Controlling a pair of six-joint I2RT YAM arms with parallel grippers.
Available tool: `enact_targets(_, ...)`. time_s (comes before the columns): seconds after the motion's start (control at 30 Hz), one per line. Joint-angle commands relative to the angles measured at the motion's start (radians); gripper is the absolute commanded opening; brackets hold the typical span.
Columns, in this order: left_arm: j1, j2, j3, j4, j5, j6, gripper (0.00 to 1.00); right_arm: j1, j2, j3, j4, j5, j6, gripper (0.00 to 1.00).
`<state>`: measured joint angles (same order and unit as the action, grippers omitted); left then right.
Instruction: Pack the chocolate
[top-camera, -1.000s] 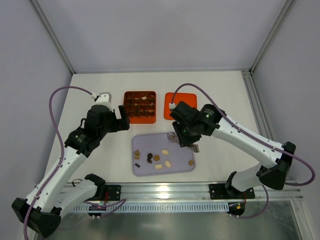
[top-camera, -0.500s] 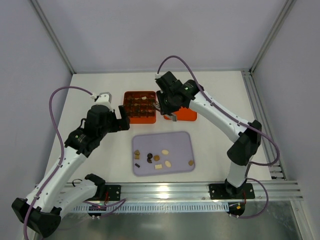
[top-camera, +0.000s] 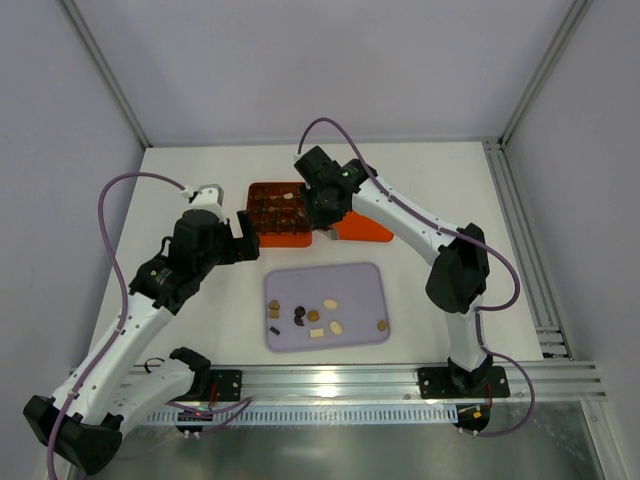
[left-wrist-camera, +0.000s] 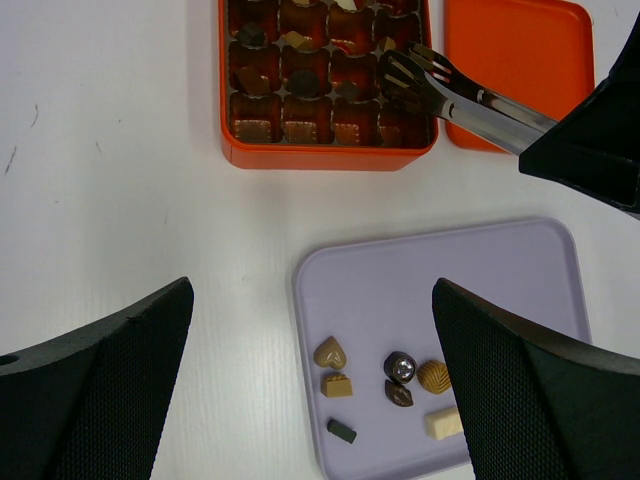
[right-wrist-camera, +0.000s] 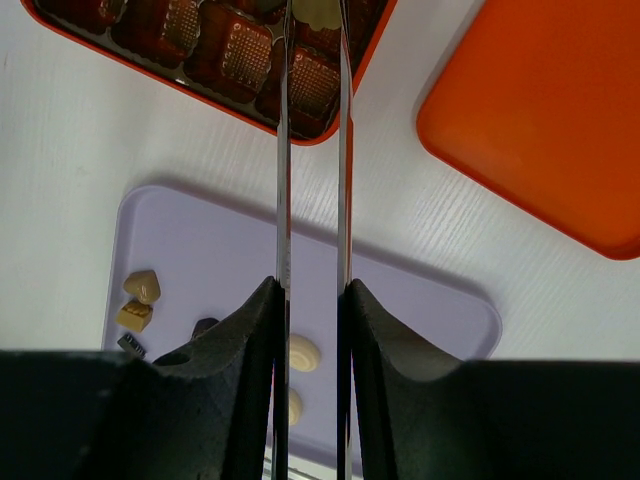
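Observation:
Several chocolate pieces (top-camera: 300, 315), tan, dark and cream, lie on the lilac tray (top-camera: 350, 285); in the left wrist view a tan heart (left-wrist-camera: 331, 351) is among them. More pieces fill cells of the orange gridded box (top-camera: 262, 238). My right gripper (right-wrist-camera: 312, 290) is shut on metal tongs (right-wrist-camera: 283, 150), whose tips reach over the box's right column (left-wrist-camera: 400, 75). A dull tan piece (right-wrist-camera: 315, 12) shows between those tips. My left gripper (left-wrist-camera: 310, 290) hangs open above the bare table by the box's left side, holding nothing.
The flat orange lid (top-camera: 368, 230) lies right of the box, partly under my right arm. The box (left-wrist-camera: 325, 157), lid (left-wrist-camera: 515, 50) and tray (left-wrist-camera: 450, 280) sit close together mid-table. White tabletop surrounds them.
My right arm carried the tongs from above the tray, past the lid, to over the box. The left arm has not moved.

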<state>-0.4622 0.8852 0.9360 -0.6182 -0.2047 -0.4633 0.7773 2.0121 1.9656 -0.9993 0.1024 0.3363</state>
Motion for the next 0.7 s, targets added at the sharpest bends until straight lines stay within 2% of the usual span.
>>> enact_targets(0.0,0.007,-0.006,-0.005,0.035,0.002,0.003,1.00,-0.001,-0.012,0.050,0.033,0.010,-0.014,0.31)
enact_targets(0.67,0.007,-0.005,-0.003,0.035,0.004,0.003,1.00,-0.001,-0.019,0.036,0.031,0.016,-0.013,0.37)
